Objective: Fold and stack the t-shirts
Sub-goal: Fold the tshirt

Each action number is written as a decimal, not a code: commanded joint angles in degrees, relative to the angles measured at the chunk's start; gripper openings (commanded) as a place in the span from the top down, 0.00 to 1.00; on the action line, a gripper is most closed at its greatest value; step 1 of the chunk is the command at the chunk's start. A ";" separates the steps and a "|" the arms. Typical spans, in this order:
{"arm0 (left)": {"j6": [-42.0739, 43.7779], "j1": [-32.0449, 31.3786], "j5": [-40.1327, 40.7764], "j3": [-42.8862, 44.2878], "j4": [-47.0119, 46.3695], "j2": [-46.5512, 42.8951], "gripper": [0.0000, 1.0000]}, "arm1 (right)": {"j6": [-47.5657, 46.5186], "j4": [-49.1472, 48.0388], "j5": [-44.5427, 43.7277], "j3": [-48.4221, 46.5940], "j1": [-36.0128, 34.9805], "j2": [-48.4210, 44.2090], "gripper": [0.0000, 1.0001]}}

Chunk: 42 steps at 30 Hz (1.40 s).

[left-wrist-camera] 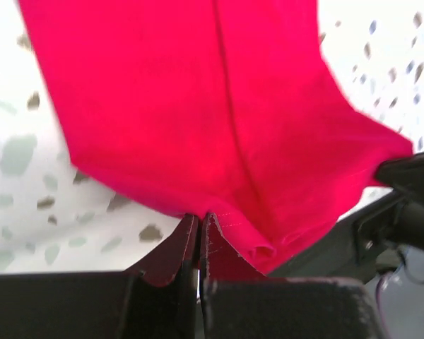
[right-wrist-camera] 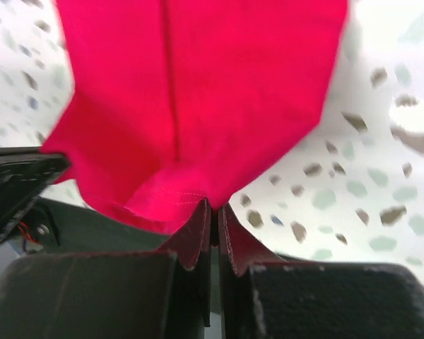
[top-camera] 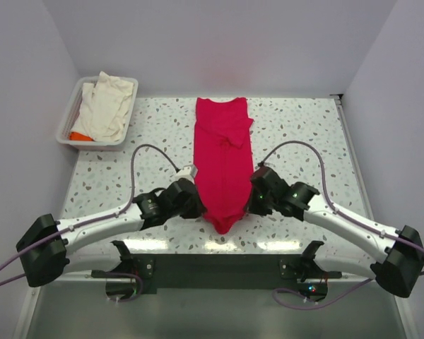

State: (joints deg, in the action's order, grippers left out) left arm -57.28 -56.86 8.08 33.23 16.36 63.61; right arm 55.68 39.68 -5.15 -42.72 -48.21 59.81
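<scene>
- The crimson-red t-shirt (top-camera: 224, 159) lies in the middle of the speckled table (top-camera: 304, 141), folded lengthwise into a long narrow strip that runs from the far side toward the near edge.
- Its far end lies flat, with the neckline at the top and a small fold of sleeve cloth showing near the right side.
- Its near end narrows to a rounded tip that stops short of the near edge of the table, between the two grippers.
- In the wrist views the cloth is plain and bright, with one straight crease or seam running down its length and a line of stitching along the hem.
- The cream-white t-shirt (top-camera: 107, 106) sits crumpled in the white plastic tray (top-camera: 68, 121) at the far left corner, with a bit of orange fabric (top-camera: 80, 135) showing under it at the tray's near end.
- The left gripper (top-camera: 198, 205) is at the left side of the red shirt's near end, its fingers (left-wrist-camera: 187, 244) clamped together on the hem.
- The right gripper (top-camera: 253, 201) is at the right side of the same end, its fingers (right-wrist-camera: 233, 244) likewise pinched tight on the hem.
- Both arms reach forward and inward from their bases at the near corners, forearms low over the table, wrists turned toward the shirt from either side.
- The two grippers sit about level with each other, with the width of the strip between them.
- A purple cable loops up over the table behind each wrist.
</scene>
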 commanded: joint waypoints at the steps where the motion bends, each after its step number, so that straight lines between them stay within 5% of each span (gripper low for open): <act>1: 6.38 4.37 0.36 7.18 -1.50 4.66 1.00 | -5.22 -1.00 -7.84 -7.45 0.22 5.30 1.00; 20: 9.02 19.33 2.21 31.79 -7.13 34.10 1.00 | -15.86 -12.70 -9.88 -31.89 14.88 36.15 1.00; 42: 15.00 31.10 -2.89 46.31 -7.74 49.14 1.00 | -18.77 -18.32 1.89 -47.63 26.32 54.71 1.00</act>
State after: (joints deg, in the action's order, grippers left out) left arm -44.29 -26.98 6.83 76.90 11.79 112.03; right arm 37.65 24.10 -5.08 -87.33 -23.14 113.47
